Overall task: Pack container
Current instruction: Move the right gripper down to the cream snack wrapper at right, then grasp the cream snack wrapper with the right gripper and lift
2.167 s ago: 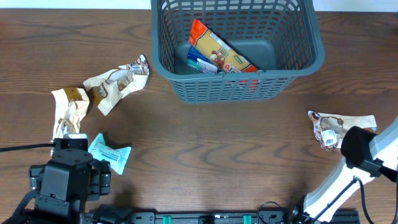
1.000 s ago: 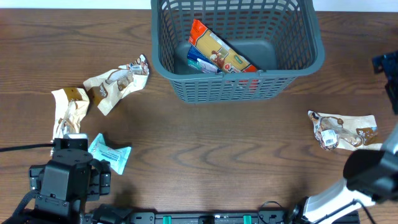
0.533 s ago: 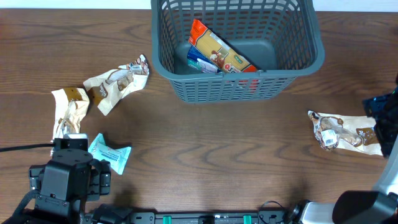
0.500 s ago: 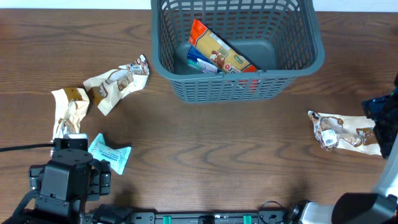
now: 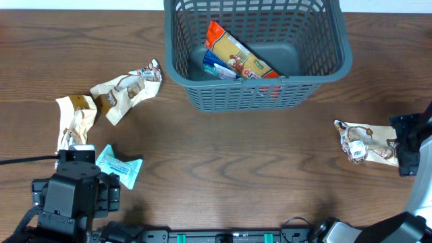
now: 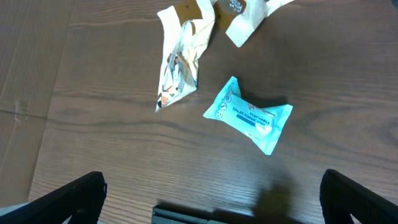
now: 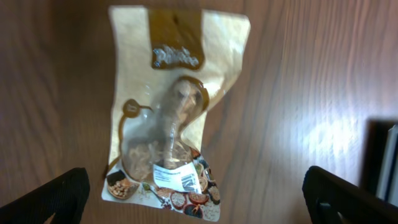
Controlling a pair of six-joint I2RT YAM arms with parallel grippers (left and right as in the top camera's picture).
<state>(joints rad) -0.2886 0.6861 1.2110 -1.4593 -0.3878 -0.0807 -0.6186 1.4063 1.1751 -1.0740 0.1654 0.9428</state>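
Observation:
The container, a dark grey-teal slotted basket, stands at the back centre and holds an orange-yellow packet lying over a blue one. A beige snack packet lies on the wood at the right. My right gripper hovers over its right end, open. In the right wrist view the packet lies between and ahead of the wide-apart right gripper. At the front left, my left gripper is open above bare wood, with a light blue packet just ahead of it.
Two crumpled beige packets lie at the left, above the light blue packet. The left arm's body fills the front left corner. A black rail runs along the front edge.
The right arm has swung in from the right edge and come down over the right-hand beige packet, jaws still wide. The left arm and all packets have stayed put.

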